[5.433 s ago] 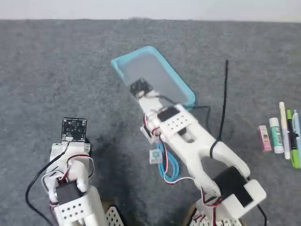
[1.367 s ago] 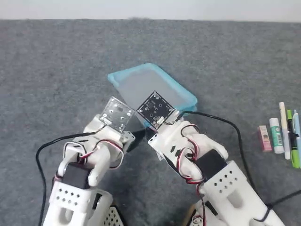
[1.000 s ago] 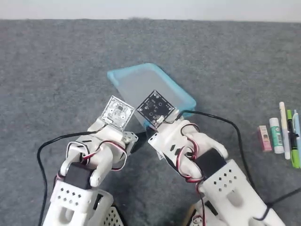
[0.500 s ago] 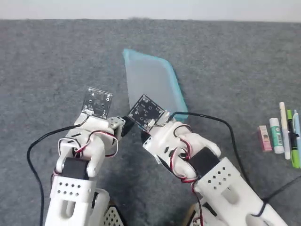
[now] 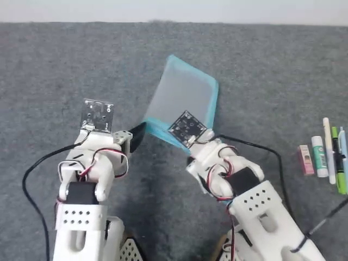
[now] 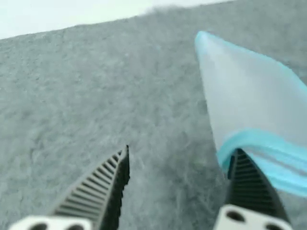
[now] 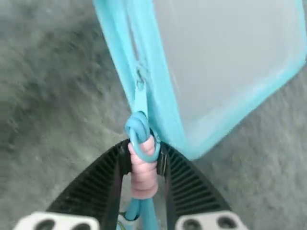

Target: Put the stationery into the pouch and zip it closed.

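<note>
Right gripper (image 7: 142, 155) clamps the zip pull (image 7: 140, 130) — probably to unzip the pouch (image 5: 184, 98); left gripper (image 6: 181, 153) gapes empty at its near corner — seemingly bracing

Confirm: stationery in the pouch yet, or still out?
Out. The stationery lies in a row at the high view's right edge, apart from the pouch, whose translucent face shows nothing inside.
</note>
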Controlling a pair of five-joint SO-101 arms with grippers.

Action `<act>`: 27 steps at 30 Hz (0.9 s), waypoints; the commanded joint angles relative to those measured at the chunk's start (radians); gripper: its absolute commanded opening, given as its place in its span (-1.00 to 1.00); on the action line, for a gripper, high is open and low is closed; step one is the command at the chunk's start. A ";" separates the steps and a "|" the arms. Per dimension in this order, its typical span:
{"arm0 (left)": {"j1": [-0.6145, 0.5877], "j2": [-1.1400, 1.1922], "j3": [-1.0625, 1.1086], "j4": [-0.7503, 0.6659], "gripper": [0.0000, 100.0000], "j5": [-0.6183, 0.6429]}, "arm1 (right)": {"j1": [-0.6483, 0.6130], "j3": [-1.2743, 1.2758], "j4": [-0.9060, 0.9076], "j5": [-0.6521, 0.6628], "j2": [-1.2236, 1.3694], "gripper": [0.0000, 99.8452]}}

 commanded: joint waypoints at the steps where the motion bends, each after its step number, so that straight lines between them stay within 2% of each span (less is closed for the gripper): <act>1: 0.014 0.002 -0.002 -0.044 -0.38 0.006 | 0.021 -0.035 0.008 -0.002 -0.008 -0.99; 7: 0.107 -0.005 0.039 -0.025 -0.38 -0.018 | -0.070 -0.244 0.104 -0.064 0.025 -0.99; 12: 0.112 -0.046 -0.028 0.146 -0.38 -0.032 | -0.073 -0.364 0.122 -0.091 0.122 -0.99; 14: 0.112 -0.101 -0.028 0.173 -0.38 -0.032 | -0.074 -0.377 0.119 -0.094 0.162 -0.99; 19: 0.106 -0.192 0.019 0.160 -0.38 -0.032 | -0.101 -0.384 0.143 -0.089 0.159 -0.99; 27: 0.101 -0.143 0.054 0.080 -0.38 -0.063 | -0.142 -0.385 0.263 -0.054 -0.002 -0.99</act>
